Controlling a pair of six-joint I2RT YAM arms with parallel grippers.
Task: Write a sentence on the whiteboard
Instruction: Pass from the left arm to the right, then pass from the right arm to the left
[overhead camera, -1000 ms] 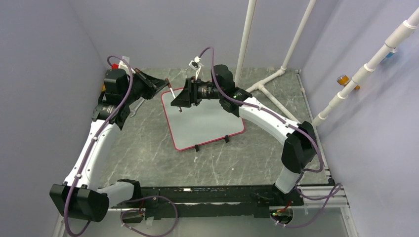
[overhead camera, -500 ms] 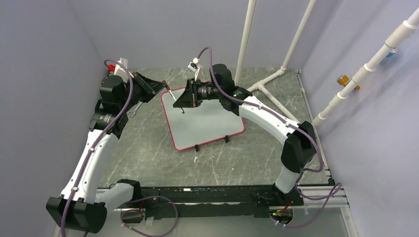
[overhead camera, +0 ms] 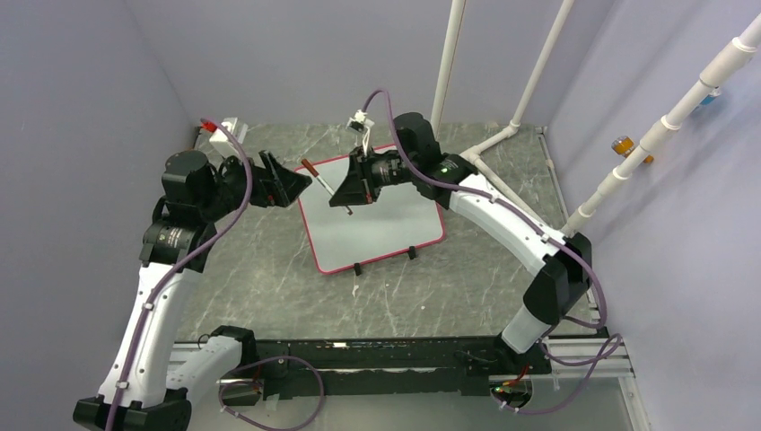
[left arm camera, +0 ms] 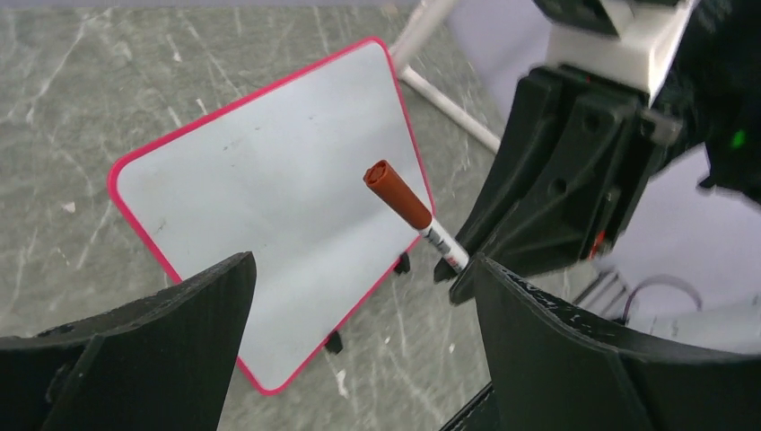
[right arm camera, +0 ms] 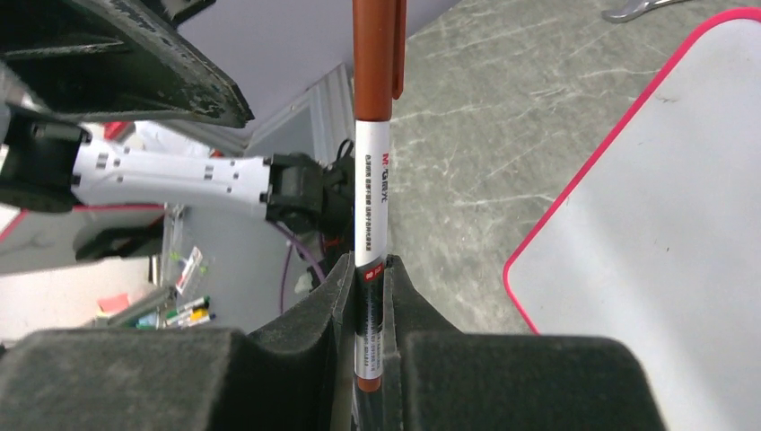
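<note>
— Where is the whiteboard [left arm camera: 269, 197]?
— Flat on the grey marbled table [overhead camera: 269, 269], its black feet toward the arm bases, below the right gripper [right arm camera: 371, 269].
— What is that gripper doing?
— It is clamped on the white barrel of a marker [right arm camera: 372, 180], whose red-brown cap points at the left gripper [left arm camera: 361, 278].
— And the left one?
— Its fingers are spread wide, near the cap but apart from it.

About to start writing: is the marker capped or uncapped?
Capped. The marker, held by the right gripper, wears a red-brown clipped cap on its free end; no tip shows.
</note>
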